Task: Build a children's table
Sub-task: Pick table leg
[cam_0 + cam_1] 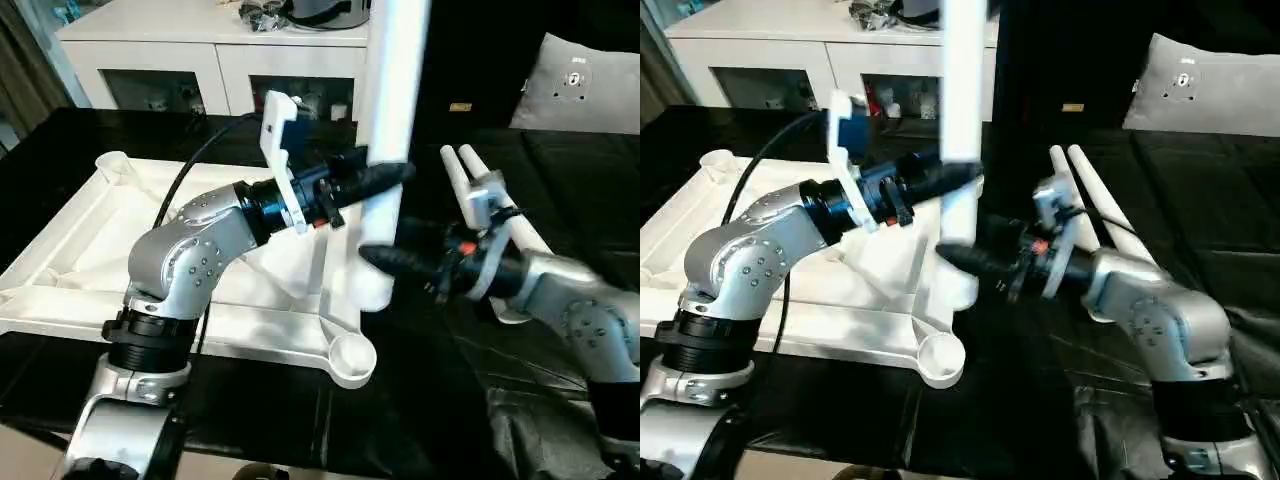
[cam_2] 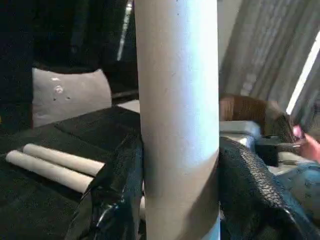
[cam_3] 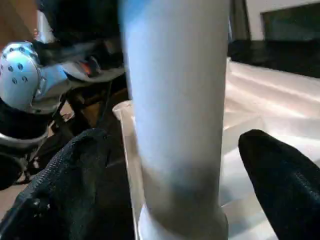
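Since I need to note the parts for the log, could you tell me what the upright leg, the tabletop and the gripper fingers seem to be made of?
Upright leg: probably plastic, smooth white tube with a soft sheen.
Tabletop: likely moulded white plastic, judging by its raised ribs and round corner socket.
Left gripper fingers: black, pebbled and slightly glossy, perhaps rubber.

The room was bright, and light shone off the white leg (image 1: 392, 90). The black cover (image 1: 440, 400) stayed very dark. In the right wrist view the leg looked blurry and bluish. The silver arm (image 1: 190, 250) had shiny spots.
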